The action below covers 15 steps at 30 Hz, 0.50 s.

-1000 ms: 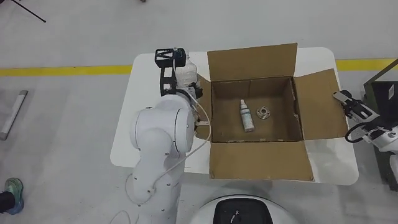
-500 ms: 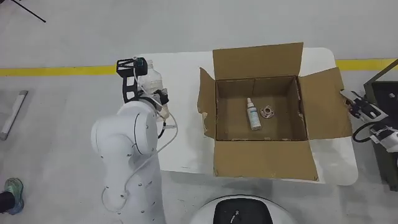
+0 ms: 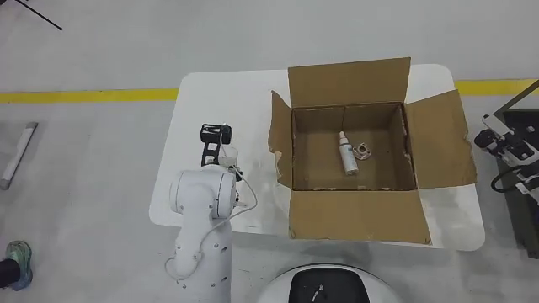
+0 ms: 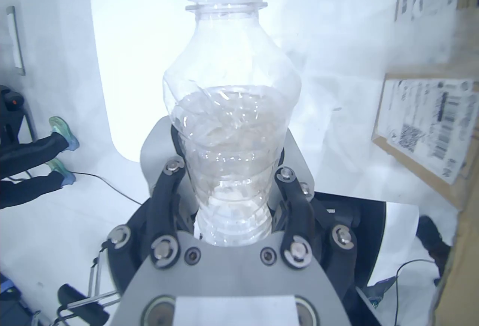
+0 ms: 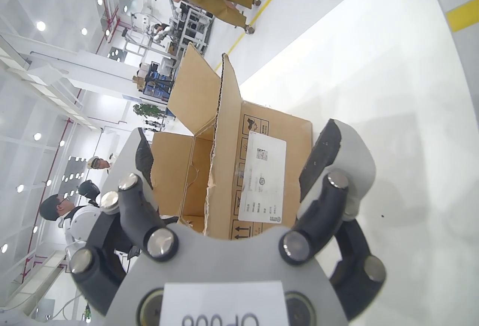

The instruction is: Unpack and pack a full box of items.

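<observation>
My left gripper [image 4: 234,193] is shut on the lower body of a clear plastic bottle [image 4: 232,99] with a white cap. From above, the left gripper [image 3: 216,137] hangs over the white table [image 3: 223,93], left of the open cardboard box [image 3: 354,210]. Inside the box lie a small white bottle [image 3: 347,153] and a round brownish part [image 3: 362,148]. My right gripper [image 5: 232,155] is open with nothing between its fingers and faces the labelled side of the box [image 5: 262,155]. It sits past the box's right flap, at the table's right edge [image 3: 493,133].
All four box flaps are folded outward; the right flap [image 3: 442,139] and front flap [image 3: 358,216] cover much of the table there. Bare table surface lies left of the box. Dark equipment [image 3: 522,122] stands beside the table's right edge.
My left arm swung the clear bottle left, away from the box's back left corner, then toward the table's front. The right gripper shifted slightly outward to the right.
</observation>
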Available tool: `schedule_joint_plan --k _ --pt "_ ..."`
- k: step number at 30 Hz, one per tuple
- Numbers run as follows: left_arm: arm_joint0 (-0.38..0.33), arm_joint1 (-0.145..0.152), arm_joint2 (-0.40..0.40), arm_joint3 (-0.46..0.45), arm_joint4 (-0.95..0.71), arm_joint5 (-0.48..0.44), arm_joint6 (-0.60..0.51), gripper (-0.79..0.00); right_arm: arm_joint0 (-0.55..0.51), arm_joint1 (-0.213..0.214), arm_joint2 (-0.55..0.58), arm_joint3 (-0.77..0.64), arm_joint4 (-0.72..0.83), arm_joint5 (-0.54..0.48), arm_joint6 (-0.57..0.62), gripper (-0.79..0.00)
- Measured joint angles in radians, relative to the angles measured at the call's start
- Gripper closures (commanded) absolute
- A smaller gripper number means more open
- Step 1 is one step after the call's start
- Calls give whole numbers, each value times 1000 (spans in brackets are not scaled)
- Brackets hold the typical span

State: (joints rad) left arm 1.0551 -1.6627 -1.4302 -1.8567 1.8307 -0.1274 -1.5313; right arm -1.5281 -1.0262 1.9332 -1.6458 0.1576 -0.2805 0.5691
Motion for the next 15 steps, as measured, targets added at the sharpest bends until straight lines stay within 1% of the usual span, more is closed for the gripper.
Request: schedule_joint_plan --k 3,15 --pt "6 1 3 23 -15 -14 1 0 -7 0 6 -1 4 -6 2 -785" --pt "6 1 3 22 -15 -13 1 0 -29 -2 5 0 9 -21 -8 -785"
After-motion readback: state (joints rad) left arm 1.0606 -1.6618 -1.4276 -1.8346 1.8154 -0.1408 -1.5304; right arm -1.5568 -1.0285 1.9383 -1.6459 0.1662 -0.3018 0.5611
